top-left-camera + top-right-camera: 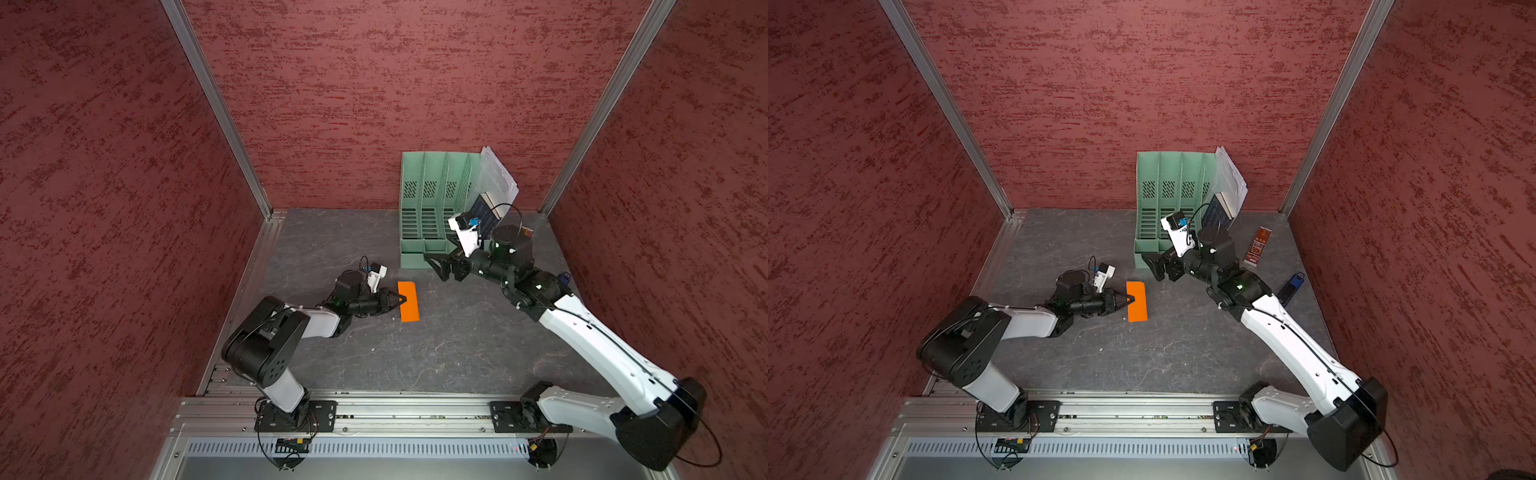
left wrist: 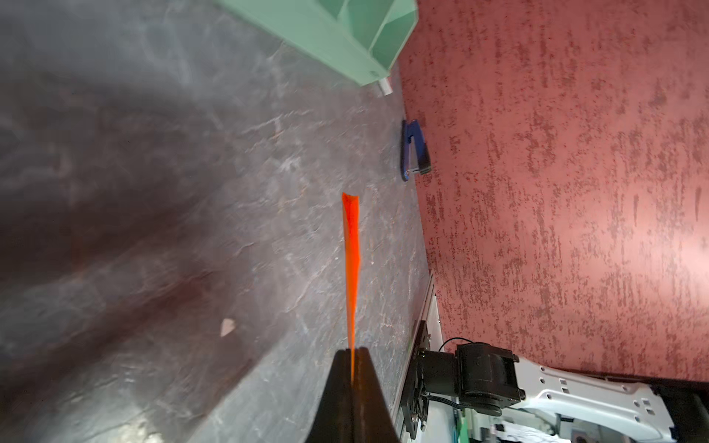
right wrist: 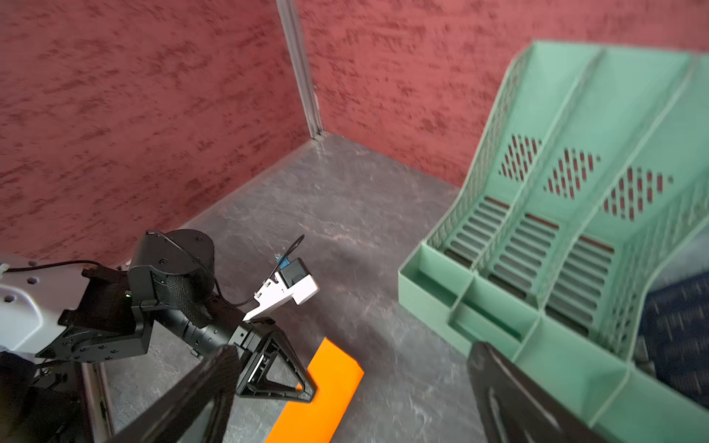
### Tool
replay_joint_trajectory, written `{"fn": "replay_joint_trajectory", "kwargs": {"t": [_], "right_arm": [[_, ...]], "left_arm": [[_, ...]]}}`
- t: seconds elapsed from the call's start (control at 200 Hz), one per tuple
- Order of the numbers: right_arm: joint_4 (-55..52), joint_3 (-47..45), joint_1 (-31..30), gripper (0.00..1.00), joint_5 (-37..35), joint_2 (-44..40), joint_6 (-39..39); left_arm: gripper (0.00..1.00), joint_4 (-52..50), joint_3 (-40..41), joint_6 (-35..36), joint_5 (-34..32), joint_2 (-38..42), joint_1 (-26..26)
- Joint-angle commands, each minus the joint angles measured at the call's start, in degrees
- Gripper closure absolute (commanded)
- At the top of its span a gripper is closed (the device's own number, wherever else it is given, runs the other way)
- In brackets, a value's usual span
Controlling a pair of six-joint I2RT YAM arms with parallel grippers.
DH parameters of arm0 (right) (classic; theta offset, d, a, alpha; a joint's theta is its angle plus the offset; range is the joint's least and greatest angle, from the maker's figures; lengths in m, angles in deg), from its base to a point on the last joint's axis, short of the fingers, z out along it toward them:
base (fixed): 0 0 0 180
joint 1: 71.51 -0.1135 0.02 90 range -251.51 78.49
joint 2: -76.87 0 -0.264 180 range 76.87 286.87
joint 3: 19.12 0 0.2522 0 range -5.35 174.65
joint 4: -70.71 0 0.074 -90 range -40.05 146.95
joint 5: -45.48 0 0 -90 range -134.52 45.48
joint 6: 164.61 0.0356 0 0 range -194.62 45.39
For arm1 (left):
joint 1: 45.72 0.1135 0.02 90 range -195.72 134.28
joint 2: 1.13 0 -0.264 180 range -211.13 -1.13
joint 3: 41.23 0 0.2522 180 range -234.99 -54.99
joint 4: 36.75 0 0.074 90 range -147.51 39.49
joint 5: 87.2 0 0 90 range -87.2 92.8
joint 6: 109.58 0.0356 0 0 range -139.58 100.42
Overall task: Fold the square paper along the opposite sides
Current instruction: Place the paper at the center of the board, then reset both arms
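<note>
The square paper (image 1: 408, 301), seen as a narrow half-width strip, is found just in front of the green file rack (image 1: 432, 195), on the robot's side of it. Its long edge is pinched by the clamped left gripper (image 1: 401, 299), seemingly so that the layers are kept aligned. The right gripper (image 1: 435, 268) is spread wide and empty high above the table near the rack, kept clear of the paper, probably in readiness for pressing the crease.

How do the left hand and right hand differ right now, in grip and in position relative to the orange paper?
The left hand is shut on the edge of the orange paper; the right hand is open and holds nothing. The left hand touches the paper; the right hand is apart from it, near the green file rack. Both are black.
</note>
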Motion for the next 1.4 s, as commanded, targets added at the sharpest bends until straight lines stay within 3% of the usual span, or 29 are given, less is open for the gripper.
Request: {"fn": "replay_joint_trajectory", "kwargs": {"t": [0.0,0.18,0.21,0.25,0.301,0.356,0.371,0.516,0.696,0.987,1.107,1.227,1.317,1.392], "right_arm": [[2.5,-2.8,0.2,0.02,-5.5,-3.9,4.8],[1.3,-6.3,0.2,0.02,-6.7,-5.9,5.5],[1.3,-6.6,0.2,0.02,-6.8,-6.0,5.5],[1.2,-6.8,0.2,0.02,-6.7,-6.1,5.4],[1.3,-6.8,0.2,0.02,-6.7,-5.8,5.3],[1.3,-6.8,0.2,0.02,-6.2,-5.3,5.1],[1.3,-6.7,0.2,0.02,-6.1,-5.2,5.1],[1.7,-6.1,0.2,0.02,-5.2,-3.8,4.8],[2.3,-6.3,0.2,0.01,-5.0,-3.3,4.5],[2.4,-7.1,0.2,0.02,-6.6,-2.7,3.0],[3.1,-8.4,0.3,0.02,-13.4,-3.7,1.0],[6.6,-11.8,3.1,0.02,-24.1,-5.6,-2.6],[12.1,-15.9,9.4,0.02,-30.5,-6.1,-2.3],[21.5,-22.0,15.5,0.02,-33.4,-6.7,-0.9]], "left_arm": [[1.00,16.3,1.1,-7.4,2.6,-8.2,-0.1],[1.00,26.8,2.6,-13.1,2.2,-19.0,-0.1],[0.95,27.2,3.0,-13.1,1.8,-19.5,-0.1],[0.79,27.0,3.4,-13.0,1.3,-19.6,-0.1],[0.51,25.6,3.8,-12.2,0.4,-18.7,-0.1],[0.05,21.1,3.9,-10.2,-0.7,-16.5,-0.2],[0.00,19.4,3.8,-9.5,-1.0,-15.7,-0.2],[0.00,-4.1,1.4,0.4,-7.4,-6.3,-1.4],[0.00,-38.7,-5.8,11.9,-22.8,4.3,-3.2],[0.00,-71.5,-16.8,13.4,-47.1,9.4,-6.7],[0.00,-76.3,-20.3,13.2,-61.4,11.7,-11.8],[0.00,-73.3,-20.1,18.1,-76.6,21.2,-13.5],[0.00,-62.8,-15.4,27.6,-86.5,31.8,-11.0],[0.00,-48.0,-8.0,35.6,-88.8,40.2,-4.7]]}}
